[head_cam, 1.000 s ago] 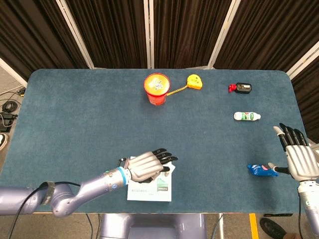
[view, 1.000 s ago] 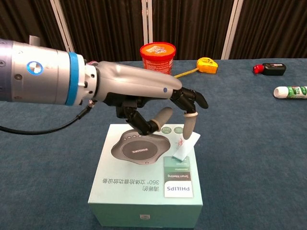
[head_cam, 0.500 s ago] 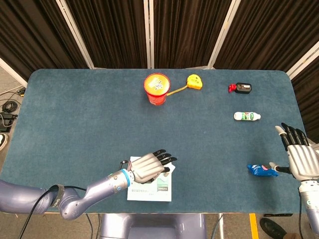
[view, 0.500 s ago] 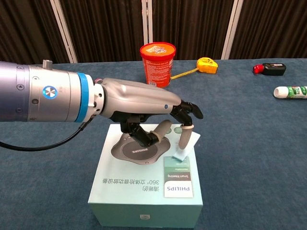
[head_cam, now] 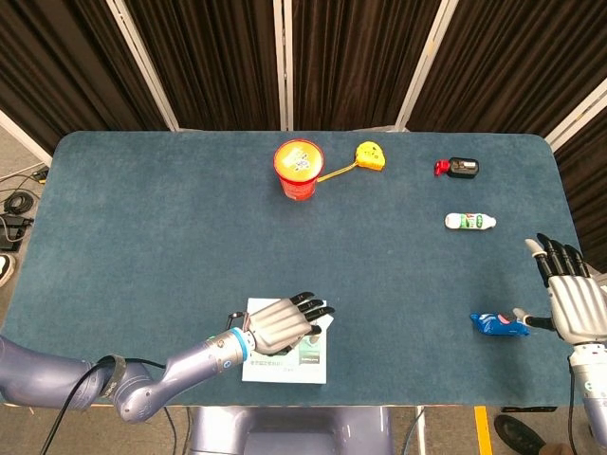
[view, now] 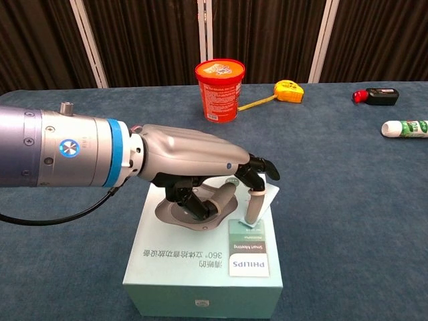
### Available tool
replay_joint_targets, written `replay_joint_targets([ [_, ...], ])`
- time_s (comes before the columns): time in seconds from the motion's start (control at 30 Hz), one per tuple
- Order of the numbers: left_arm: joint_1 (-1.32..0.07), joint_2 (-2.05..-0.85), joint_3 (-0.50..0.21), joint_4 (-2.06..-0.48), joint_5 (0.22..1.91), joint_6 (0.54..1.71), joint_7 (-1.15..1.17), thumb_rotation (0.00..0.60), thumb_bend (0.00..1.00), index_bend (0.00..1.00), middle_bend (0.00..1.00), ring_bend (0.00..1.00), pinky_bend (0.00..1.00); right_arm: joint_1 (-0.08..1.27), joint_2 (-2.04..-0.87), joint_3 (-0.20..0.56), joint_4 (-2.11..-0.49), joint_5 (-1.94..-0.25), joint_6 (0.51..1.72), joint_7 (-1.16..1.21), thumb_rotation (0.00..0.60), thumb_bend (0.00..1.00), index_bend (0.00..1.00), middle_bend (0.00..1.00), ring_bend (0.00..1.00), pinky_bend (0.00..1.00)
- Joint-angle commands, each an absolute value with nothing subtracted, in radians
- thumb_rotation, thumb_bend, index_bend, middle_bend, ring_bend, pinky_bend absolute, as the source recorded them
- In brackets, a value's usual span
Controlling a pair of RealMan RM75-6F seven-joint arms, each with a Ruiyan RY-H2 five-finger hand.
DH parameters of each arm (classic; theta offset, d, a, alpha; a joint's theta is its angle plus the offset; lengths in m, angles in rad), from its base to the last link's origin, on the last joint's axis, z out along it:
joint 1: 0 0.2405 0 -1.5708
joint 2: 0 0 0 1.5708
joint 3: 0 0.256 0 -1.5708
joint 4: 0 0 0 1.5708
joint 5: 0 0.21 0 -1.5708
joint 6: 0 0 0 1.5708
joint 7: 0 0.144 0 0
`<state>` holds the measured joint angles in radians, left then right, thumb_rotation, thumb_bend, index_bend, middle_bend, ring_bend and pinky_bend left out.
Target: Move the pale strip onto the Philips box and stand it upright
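Note:
The pale green Philips box (head_cam: 285, 366) (view: 200, 267) lies flat at the table's front edge. On its top right part lies the pale strip (view: 263, 199), flat and jutting a little over the right edge. My left hand (head_cam: 281, 324) (view: 194, 157) hovers low over the box, its fingers (view: 253, 204) curled down. One fingertip is on top of the strip and touches it, while the thumb stays apart from it. My right hand (head_cam: 572, 301) is at the table's right edge, fingers spread, holding nothing.
A red tub (head_cam: 298, 169) (view: 219, 89) and a yellow tape measure (head_cam: 370, 155) (view: 289, 90) stand at the back. A black and red item (head_cam: 460, 168), a white and green tube (head_cam: 470, 222) and a blue item (head_cam: 498, 324) lie on the right.
My left hand has sunk lower onto the box and drawn back slightly; its fingertip came down from above the strip onto it. The strip stays lying flat. The right hand barely moved.

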<state>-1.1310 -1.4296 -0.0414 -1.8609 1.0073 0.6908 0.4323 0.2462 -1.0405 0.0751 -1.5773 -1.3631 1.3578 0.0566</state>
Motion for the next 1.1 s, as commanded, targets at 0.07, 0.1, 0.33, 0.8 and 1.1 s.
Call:
replay_joint_targets([
  [0.07, -1.131, -1.437, -0.032, -1.854, 1.008, 0.695, 0.436, 0.600, 0.97, 0.38, 0.00, 0.00, 0.00, 0.244, -1.040, 0.079, -1.577, -1.365, 1.356, 0.057, 0.600, 0.00, 0.00, 0.00, 0.00, 0.00],
  [0.1, -1.131, -1.440, -0.029, -1.852, 1.008, 0.697, 0.436, 0.600, 0.97, 0.38, 0.00, 0.00, 0.00, 0.243, -1.040, 0.080, -1.577, -1.365, 1.356, 0.058, 0.600, 0.00, 0.00, 0.00, 0.00, 0.00],
  [0.33, -1.121, -1.444, -0.031, -1.850, 1.019, 0.724, 0.423, 0.600, 0.96, 0.38, 0.00, 0.00, 0.00, 0.238, -1.039, 0.089, -1.574, -1.367, 1.350, 0.062, 0.600, 0.00, 0.00, 0.00, 0.00, 0.00],
  [0.8, -1.094, -1.436, 0.001, -1.859, 1.091, 0.737, 0.408, 0.600, 0.96, 0.38, 0.00, 0.00, 0.00, 0.229, -1.037, 0.102, -1.576, -1.372, 1.344, 0.064, 0.600, 0.00, 0.00, 0.00, 0.00, 0.00],
  [1.1, -1.082, -1.439, -0.005, -1.853, 1.108, 0.751, 0.400, 0.600, 0.96, 0.38, 0.00, 0.00, 0.00, 0.226, -1.037, 0.107, -1.575, -1.374, 1.339, 0.064, 0.600, 0.00, 0.00, 0.00, 0.00, 0.00],
])
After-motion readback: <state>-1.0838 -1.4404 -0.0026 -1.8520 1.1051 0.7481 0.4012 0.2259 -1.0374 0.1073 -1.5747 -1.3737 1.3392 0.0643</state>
